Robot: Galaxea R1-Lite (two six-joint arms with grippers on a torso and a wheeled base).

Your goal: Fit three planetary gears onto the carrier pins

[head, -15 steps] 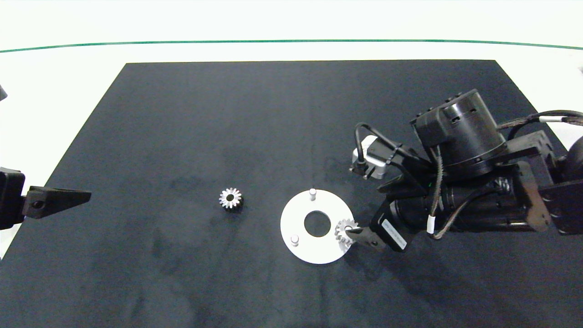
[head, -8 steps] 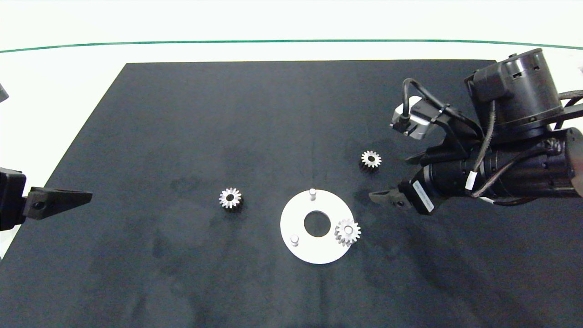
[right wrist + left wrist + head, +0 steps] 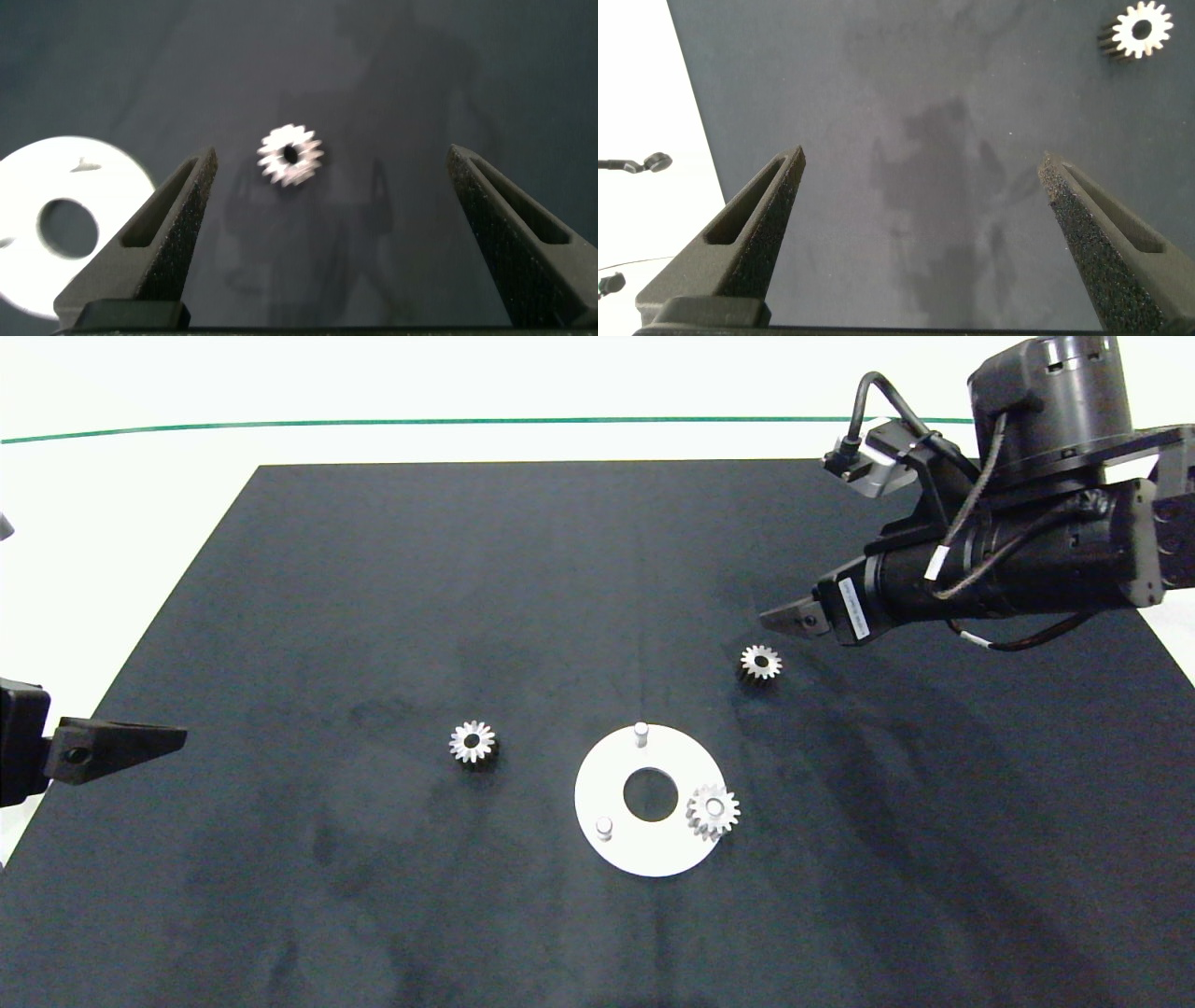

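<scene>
My right gripper [image 3: 780, 616] swung up from beside the disc [image 3: 651, 854] to above the loose gear [image 3: 761, 662], fingers spread (left gripper [image 3: 920, 233] parked, spread); risk: off-centre descent knocks it away.

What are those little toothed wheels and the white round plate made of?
The gears look like bare metal: silvery, glinting teeth with dark sides. The disc looks like matte white plastic or painted metal; its flat, even, shine-free surface leaves that open.
</scene>
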